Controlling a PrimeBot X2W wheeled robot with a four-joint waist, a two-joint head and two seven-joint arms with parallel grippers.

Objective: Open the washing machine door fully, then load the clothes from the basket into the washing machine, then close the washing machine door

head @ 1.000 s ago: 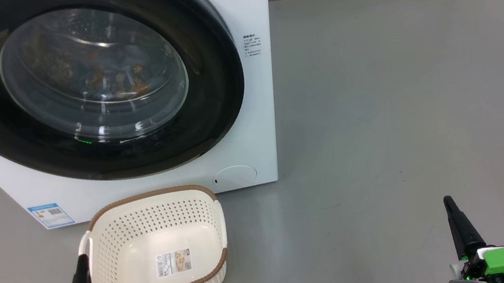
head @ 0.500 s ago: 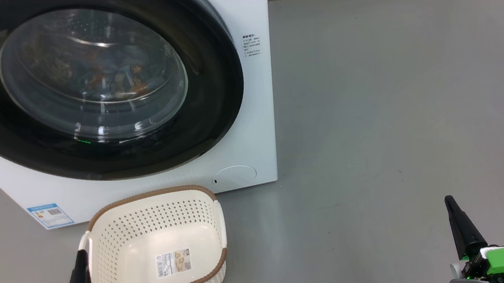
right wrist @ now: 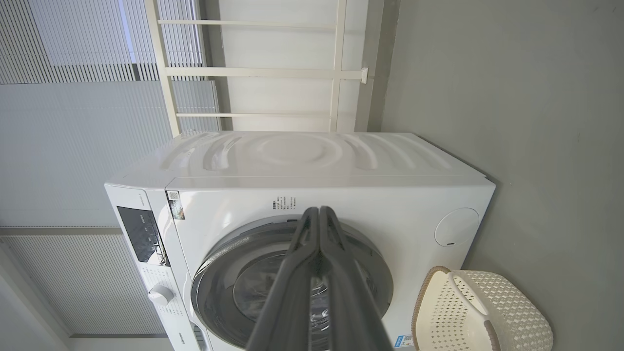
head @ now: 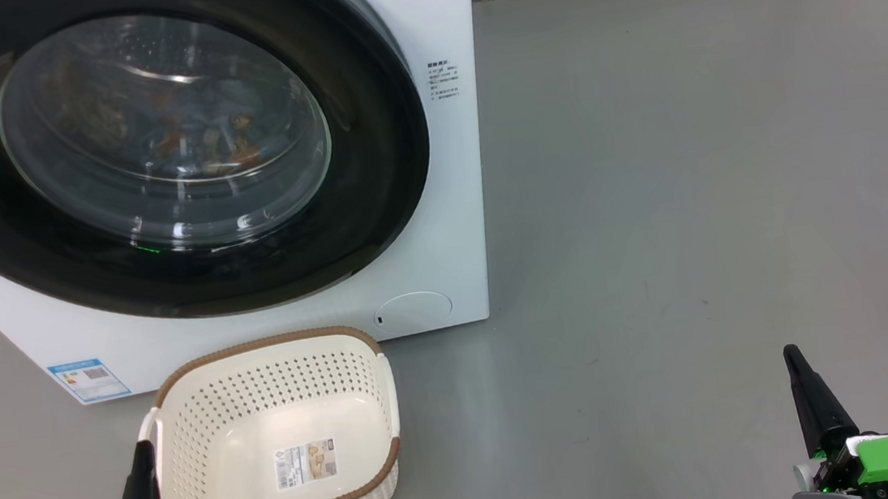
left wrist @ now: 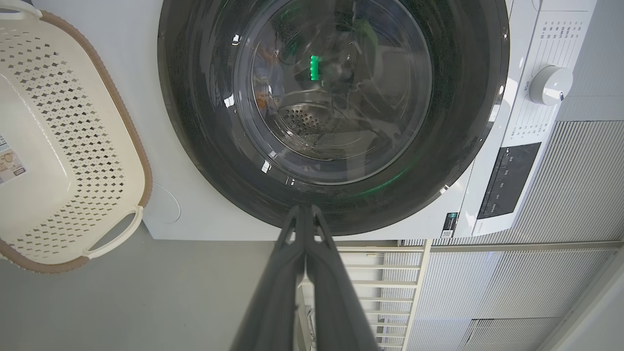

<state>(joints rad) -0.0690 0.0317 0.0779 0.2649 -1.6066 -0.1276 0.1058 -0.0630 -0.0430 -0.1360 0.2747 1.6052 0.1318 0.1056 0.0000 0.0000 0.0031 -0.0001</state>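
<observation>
Left hand (head: 142,458) and right hand (head: 791,359) sit pinched closed, empty; the glossy black-ringed round glass door (head: 164,138) could spring ajar if unlatched.

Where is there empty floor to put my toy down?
The grey floor right of the washing machine and basket, up to the right gripper, is bare. Crowded: the narrow strip between basket and machine, and around the left gripper beside the basket.

loc: laundry/utility area | evid: white front-load washing machine (head: 457,199) far left, basket (head: 257,342) just in front, bare grey floor (head: 690,177) | bkgd: ribbed wall panels (right wrist: 58,146), cream rail frame (right wrist: 253,72)
</observation>
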